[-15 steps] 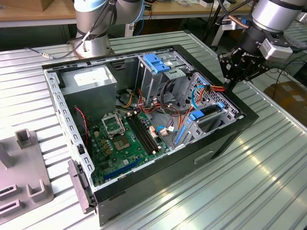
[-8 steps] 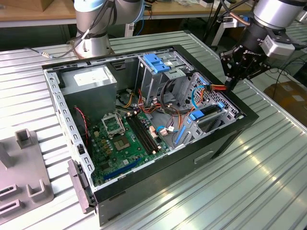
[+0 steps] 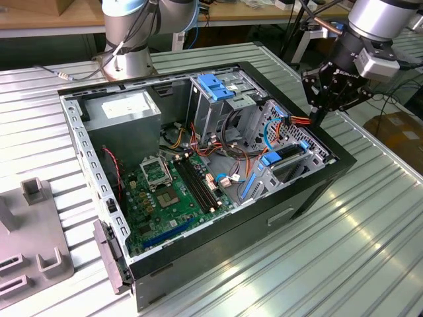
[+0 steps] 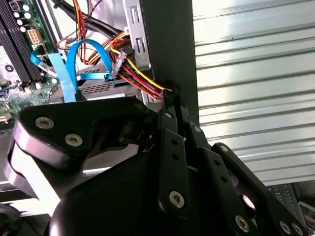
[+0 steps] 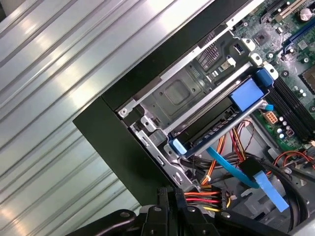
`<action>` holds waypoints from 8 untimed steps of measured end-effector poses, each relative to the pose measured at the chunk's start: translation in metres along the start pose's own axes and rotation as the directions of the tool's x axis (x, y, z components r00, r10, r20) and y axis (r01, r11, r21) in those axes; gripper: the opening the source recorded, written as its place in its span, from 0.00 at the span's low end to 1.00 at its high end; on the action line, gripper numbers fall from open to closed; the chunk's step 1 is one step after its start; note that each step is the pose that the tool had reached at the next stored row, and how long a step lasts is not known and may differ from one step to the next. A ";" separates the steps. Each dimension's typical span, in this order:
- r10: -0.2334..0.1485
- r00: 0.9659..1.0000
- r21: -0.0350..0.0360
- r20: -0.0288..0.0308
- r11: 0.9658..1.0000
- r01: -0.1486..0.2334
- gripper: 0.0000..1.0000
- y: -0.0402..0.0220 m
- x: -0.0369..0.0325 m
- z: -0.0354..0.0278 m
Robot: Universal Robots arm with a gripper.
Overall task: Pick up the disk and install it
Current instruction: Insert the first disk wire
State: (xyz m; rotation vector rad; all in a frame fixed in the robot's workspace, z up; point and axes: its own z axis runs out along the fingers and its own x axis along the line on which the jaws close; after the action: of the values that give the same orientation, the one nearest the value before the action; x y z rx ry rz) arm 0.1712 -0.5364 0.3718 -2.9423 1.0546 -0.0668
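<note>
Closest thing to the lens in the second wrist view is the gripper [image 4: 173, 93] itself, all black linkage bars. Its two fingers are pinched right together at the tips, with the red, yellow and black wire bundle caught between them. The tips sit right at the inner edge of the computer case [image 3: 294, 211] wall. In the exterior view the gripper hangs just above that corner of the case, the one toward the exterior view's right.

The disk [image 5: 221, 127] is inside the case, slid into the low drive bay in that same corner, next to a grey metal bracket [image 5: 182, 93]. Its light-blue carrier rail shows along the edge, with a blue tab at one end. It's near the gripper but not touching it. A flat blue cable [image 4: 69, 66] loops up beside the bay. Deeper in the case is the motherboard [image 3: 172, 191], and the case sits on a ribbed metal table [image 3: 357, 264].
</note>
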 end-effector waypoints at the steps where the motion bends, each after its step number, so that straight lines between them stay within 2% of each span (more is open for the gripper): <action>1: 0.000 1.000 0.000 0.000 1.000 0.000 0.16 0.0016 -0.0019 0.0001; 2: 0.000 1.000 0.000 0.000 1.000 0.000 0.16 0.0046 -0.0056 -0.0001; 4: 0.004 1.000 0.000 0.000 1.000 -0.004 0.16 0.0064 -0.0076 0.0000; 6: 0.041 0.999 -0.001 -0.001 0.999 -0.041 0.16 0.0064 -0.0077 0.0002; 8: 0.062 0.998 -0.002 -0.002 0.998 -0.062 0.16 0.0064 -0.0077 0.0004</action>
State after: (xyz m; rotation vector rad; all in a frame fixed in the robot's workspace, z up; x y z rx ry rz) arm 0.1612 -0.5364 0.3709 -2.9096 1.1452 -0.0675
